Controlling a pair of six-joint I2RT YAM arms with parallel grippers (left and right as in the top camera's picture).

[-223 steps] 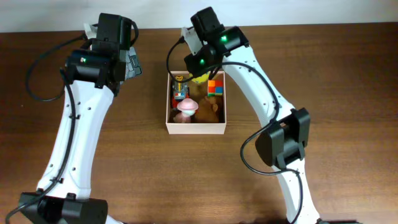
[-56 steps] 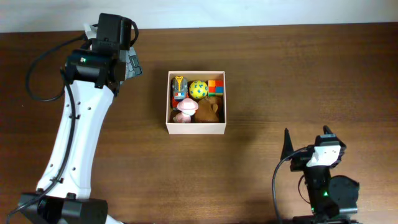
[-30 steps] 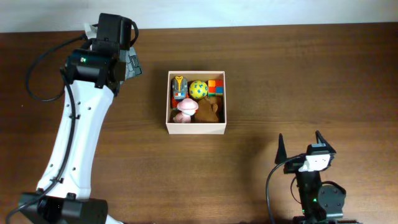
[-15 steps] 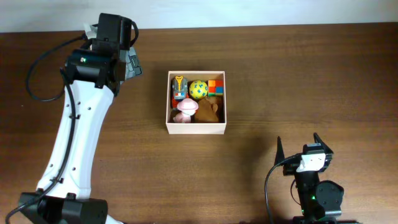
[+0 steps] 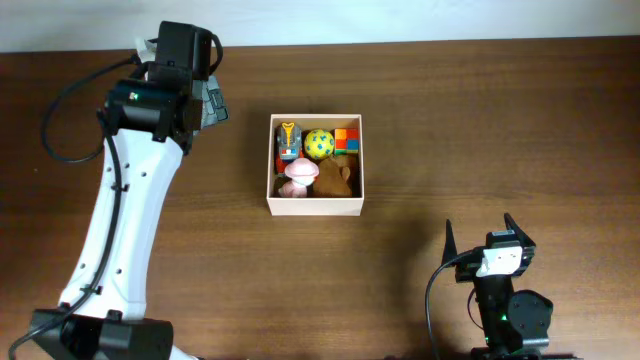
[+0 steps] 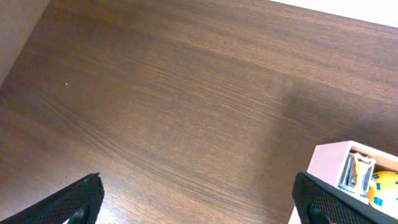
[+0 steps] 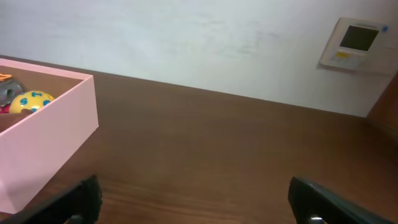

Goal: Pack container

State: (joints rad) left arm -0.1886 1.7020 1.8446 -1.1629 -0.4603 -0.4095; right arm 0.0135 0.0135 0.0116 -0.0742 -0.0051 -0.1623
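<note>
On my left, the left gripper (image 5: 212,102) hangs over the far part of the wooden table (image 5: 520,120). Its two fingers are spread wide with nothing between them, and bare wood shows under them in the wrist view.

Just right of it, near the middle of the table and a little to the far side, sits the one container (image 5: 315,207), well apart from both grippers. I count five toys in it:
- one small grey and orange vehicle (image 5: 288,140) at far left
- one yellow ball with blue spots (image 5: 319,143)
- one multicoloured block (image 5: 346,138)
- one pink mushroom-shaped toy (image 5: 298,176) at near left
- one brown plush (image 5: 336,178) beside the mushroom toy

At near right, the right gripper (image 5: 480,234) is low by the table edge, jaws wide apart and empty. Its camera shows one wall panel (image 7: 354,42).
</note>
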